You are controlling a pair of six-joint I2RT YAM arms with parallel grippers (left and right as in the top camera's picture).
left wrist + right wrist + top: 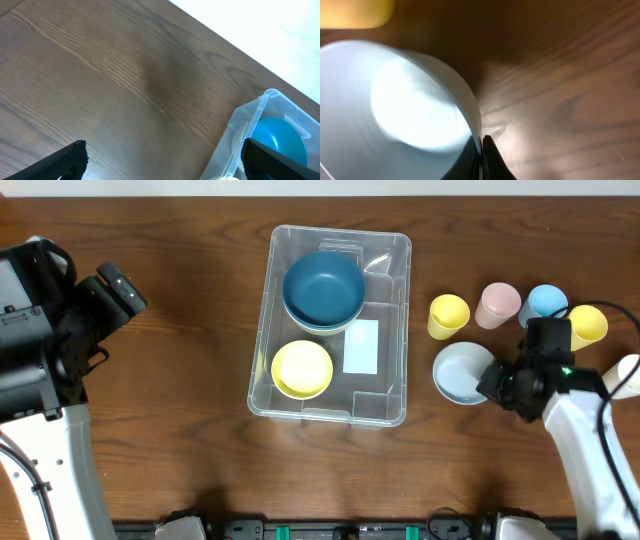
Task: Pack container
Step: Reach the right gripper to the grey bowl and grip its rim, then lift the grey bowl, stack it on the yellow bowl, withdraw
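Two items, the blue bowl (pixel 323 288) and the yellow bowl (pixel 302 368), are sitting inside the container (pixel 406 320) at mid-table, while the right gripper (pixel 481 150) is clenching the rim of the pale bowl (pixel 458 372) beside it, the left gripper (pixel 162 152) is hanging released, and five cups (pixel 497 305) are waiting outside.

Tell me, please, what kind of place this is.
Probably a robot test bench, not a home kitchen: two robot arms at a wooden table, a clear bin holding bowls, and the right gripper pinching a pale bowl.
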